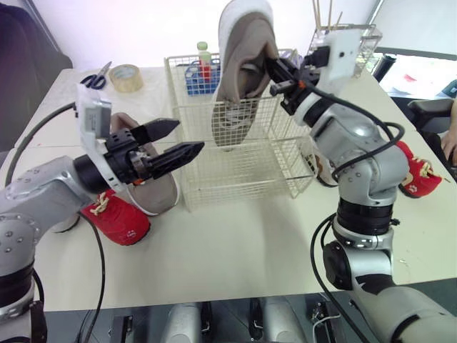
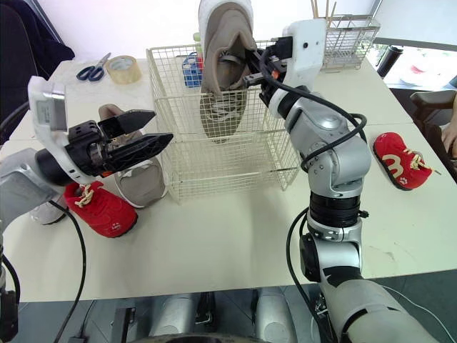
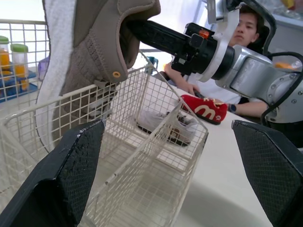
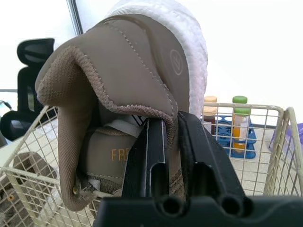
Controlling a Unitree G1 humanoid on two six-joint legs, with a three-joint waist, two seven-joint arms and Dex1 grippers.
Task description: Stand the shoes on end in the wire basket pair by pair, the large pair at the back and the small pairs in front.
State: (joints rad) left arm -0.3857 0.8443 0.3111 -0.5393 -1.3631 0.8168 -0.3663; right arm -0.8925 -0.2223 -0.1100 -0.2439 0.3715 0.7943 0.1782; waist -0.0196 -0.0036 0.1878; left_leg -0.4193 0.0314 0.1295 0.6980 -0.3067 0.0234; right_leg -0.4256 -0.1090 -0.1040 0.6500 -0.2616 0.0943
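Large shoe (image 1: 239,71): is hanging toe-down over the back of the wire basket (image 1: 243,168), with its toe below the rim and its heel well above it (I cannot tell whether the toe is touching the basket floor).
Right gripper (image 1: 273,69): is pinching the heel collar, one finger inside the shoe and one outside, closed tight on the padding.
Left gripper (image 1: 189,136): is hovering wide open, holding nothing, just off the basket's left front corner.
Mate of the large shoe (image 1: 153,189): is lying on the table (image 1: 250,250) beside the basket's left wall, with a red small shoe (image 1: 118,218) just beside it on the near side.
Other red shoe (image 2: 400,161): is lying near the table's right edge, well apart from the basket.
Step in hand: judging by the pose, the robot is lowering the first large shoe into the back of the basket.
Doing it well: going straight down close to the back wall, leaving room alongside for the mate, and letting go only once the toe is bearing on the floor and the shoe is leaning on wire (a collar pinch is giving little control over swing).
Risk: the toe may be catching on the mesh and tipping the light basket; the open left gripper looks well placed for steadying it.
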